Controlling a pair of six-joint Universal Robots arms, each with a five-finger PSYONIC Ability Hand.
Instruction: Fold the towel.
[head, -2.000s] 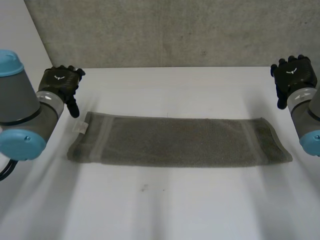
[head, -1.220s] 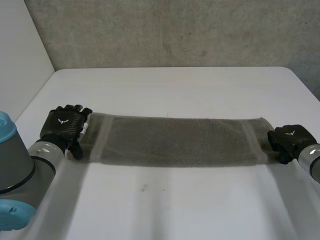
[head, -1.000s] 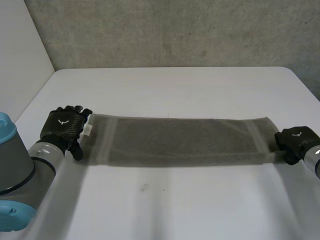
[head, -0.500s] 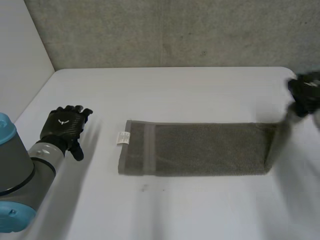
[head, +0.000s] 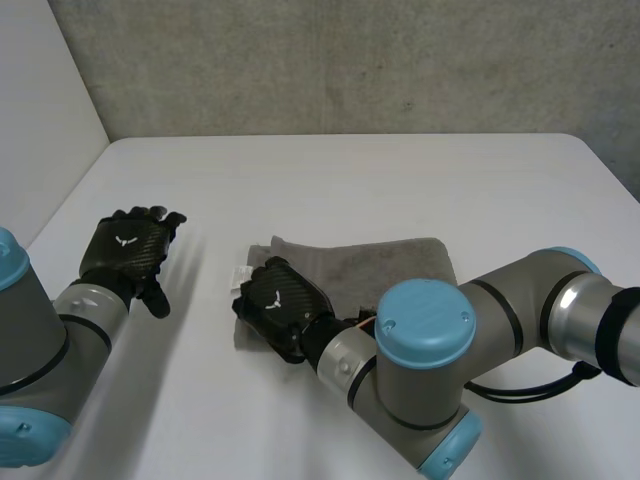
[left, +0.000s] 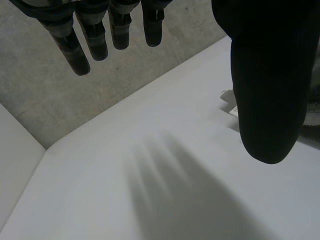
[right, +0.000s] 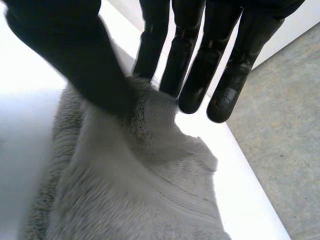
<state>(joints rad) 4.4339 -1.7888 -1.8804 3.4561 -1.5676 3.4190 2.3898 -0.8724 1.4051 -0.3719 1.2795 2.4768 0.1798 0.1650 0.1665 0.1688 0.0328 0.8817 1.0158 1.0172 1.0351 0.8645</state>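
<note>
A white table (head: 350, 180) stood before a grey concrete wall (head: 350, 60). A grey towel (head: 390, 265) lay near the middle of the table, doubled over on itself, with its long side running across between the table's left and right edges. A small white label (head: 240, 275) stuck out from the towel's end on the side of the left edge.

The right arm (head: 430, 360) reached across from the table's right side, passing over the near part of the towel. The right hand (head: 283, 308) sat at the towel's left end, close to the label. In the right wrist view, its thumb (right: 65, 55) pressed down into the fluffy cloth while the fingers (right: 195, 65) stretched nearly straight on the far side of a raised ridge of towel. The ridge was pinched between thumb and fingers, so this hand was grasping the towel at that end. The rest of the cloth spread out under the palm.

The left hand (head: 128, 252) was near the table's left edge, apart from the towel, with bare table between it and the label. In the left wrist view, its fingers (left: 75, 50) hung straight and spread, the thumb stood apart from them, and nothing lay between them: the hand was released and empty. Beside the thumb in that view, the label could be made out.
</note>
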